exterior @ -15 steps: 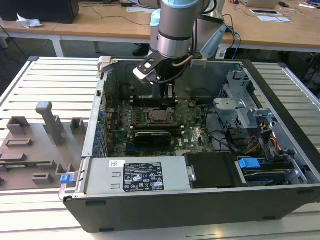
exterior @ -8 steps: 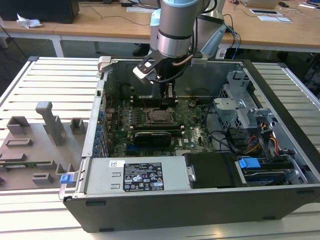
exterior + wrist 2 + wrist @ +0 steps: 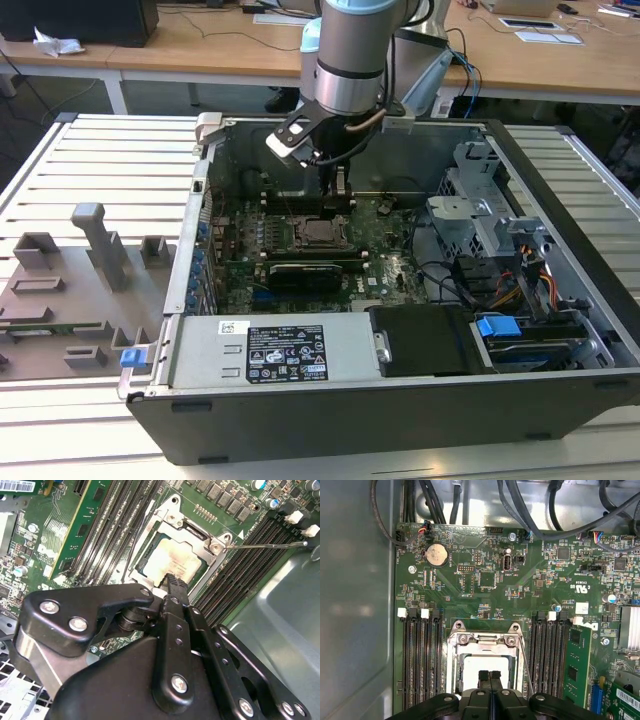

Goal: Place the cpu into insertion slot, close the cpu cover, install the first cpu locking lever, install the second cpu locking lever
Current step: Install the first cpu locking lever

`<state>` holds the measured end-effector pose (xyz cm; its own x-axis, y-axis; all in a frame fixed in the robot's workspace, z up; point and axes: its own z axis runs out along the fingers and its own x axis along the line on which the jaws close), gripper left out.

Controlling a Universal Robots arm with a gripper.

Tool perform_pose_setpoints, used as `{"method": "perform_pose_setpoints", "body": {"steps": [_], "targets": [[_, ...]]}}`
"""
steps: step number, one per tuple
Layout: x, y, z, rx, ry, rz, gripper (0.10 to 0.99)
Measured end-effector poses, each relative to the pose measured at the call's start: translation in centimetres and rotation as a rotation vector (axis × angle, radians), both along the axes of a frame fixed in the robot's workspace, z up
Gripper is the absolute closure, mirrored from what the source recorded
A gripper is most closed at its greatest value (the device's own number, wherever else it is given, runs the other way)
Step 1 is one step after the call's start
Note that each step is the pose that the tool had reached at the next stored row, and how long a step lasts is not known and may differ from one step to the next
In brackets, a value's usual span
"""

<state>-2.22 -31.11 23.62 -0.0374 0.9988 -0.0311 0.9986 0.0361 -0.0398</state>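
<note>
Exterior view: bright, even room light from overhead. The pale slatted bench reads near white, with no hard shadows on it. The inside of the computer case is dimmer, darkest under the arm where the motherboard lies in soft shade.

Second wrist view: the cpu top glares pale cream. The black claw stays dark, with only small highlights on its screws.

First wrist view: bare case metal gleams white between the cables, and the coin cell shines. The grey case wall beside the board carries faint, blotchy reflections.
</note>
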Motion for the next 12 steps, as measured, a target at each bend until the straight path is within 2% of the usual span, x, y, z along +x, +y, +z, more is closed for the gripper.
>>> {"method": "perform_pose_setpoints", "body": {"steps": [2,5,7,10,11,12], "targets": [[0.00,0.00,0.01,0.000,0.0000,0.005,0.980],[0.00,0.00,0.01,0.000,0.0000,0.065,0.980],[0.00,0.00,0.01,0.000,0.0000,0.163,0.980],[0.00,0.00,0.01,0.000,0.0000,0.226,0.980],[0.00,0.00,0.01,0.000,0.0000,0.282,0.980],[0.00,0.00,0.01,0.000,0.0000,0.301,0.980]]}}
